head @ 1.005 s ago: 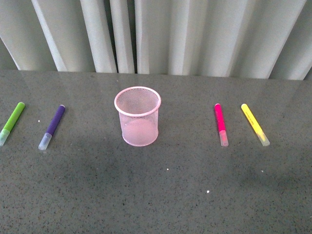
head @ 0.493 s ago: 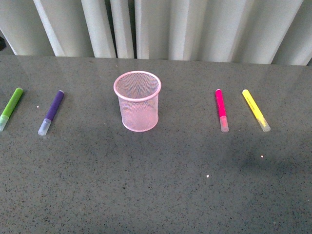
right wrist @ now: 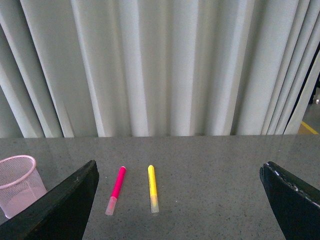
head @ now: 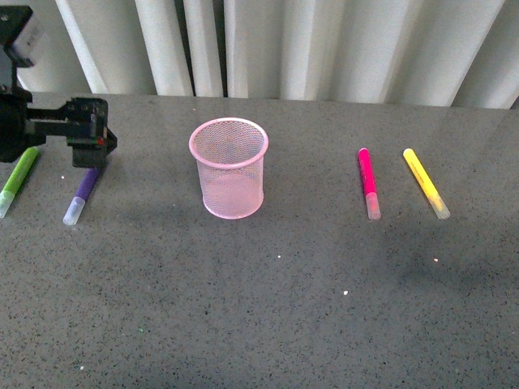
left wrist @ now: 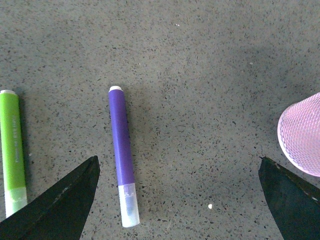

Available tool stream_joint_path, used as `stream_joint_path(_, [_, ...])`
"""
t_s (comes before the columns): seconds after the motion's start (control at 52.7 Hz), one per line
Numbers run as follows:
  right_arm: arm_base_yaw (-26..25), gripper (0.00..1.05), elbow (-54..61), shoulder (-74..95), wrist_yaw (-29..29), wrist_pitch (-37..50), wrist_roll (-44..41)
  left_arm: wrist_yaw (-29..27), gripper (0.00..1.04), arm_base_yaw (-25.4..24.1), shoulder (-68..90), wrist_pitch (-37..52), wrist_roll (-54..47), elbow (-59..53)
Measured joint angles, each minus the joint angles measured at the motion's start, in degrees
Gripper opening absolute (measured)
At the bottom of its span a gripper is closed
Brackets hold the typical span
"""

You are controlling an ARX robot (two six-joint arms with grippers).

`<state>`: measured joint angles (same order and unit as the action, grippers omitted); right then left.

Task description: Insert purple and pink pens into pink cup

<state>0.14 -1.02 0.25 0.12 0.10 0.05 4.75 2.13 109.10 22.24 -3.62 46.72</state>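
1. the left pincer (head: 89, 131) has come into the front view and now hangs above the purple pen (head: 81, 201). its jaws are spread wide and hold nothing.
2. nothing is done yet: the purple pen lies flat toward the bench's (head: 276, 308) left edge, beside a green marker (head: 18, 180). the pink pen (head: 368, 183) lies toward the right edge, beside a yellow marker (head: 425, 183).
3. the right pincer (right wrist: 179, 190) is also open and empty, back from the pink pen.
4. the pink cup (head: 229, 180) stands upright mid-bench, with no pen in it.
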Motion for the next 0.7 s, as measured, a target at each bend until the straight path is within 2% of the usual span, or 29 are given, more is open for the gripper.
stream_joint_path(0.341, [0.0,0.98,0.0,0.0,0.0,0.0,0.0,-1.0,0.98,0.3,7.5,1.7,-1.8,4.1])
stream_joint_path(0.702, [0.0,0.98,0.0,0.0,0.0,0.0,0.0,-2.3,0.98,0.0,13.5,-2.8,-0.7,12.3])
